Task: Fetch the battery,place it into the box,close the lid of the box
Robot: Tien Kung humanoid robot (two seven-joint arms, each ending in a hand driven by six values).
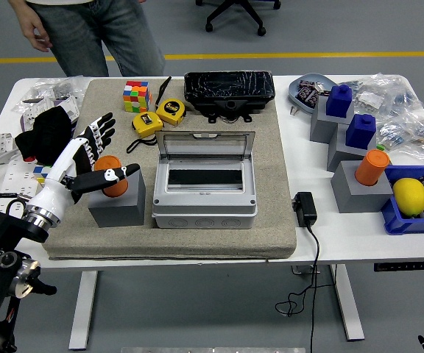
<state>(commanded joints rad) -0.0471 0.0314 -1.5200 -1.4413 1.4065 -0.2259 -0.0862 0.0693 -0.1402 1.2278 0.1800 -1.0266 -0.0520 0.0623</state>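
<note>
At the table's near left, the fetch has barely begun.
The left hand [87,158] is spread around the orange battery [110,175], not gripping; it stands in its grey holder [117,204]. Beyond, the box [205,193] waits empty, lid [205,145] up.

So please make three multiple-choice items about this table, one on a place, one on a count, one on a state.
1. Where does the orange cylinder battery by the left hand stand?
A. on a grey block
B. inside the grey box
C. in the blue tray

2. How many yellow tape measures lie behind the grey plastic box?
A. one
B. two
C. four

3. What is the state of the box's clear lid?
A. shut
B. taken off
C. raised open

Key: 1 A, the battery sits in the top of the grey block on the mat; 2 B, two lie side by side near the colourful cube; 3 C, the lid stands up at the back and the box's inside shows.
</note>
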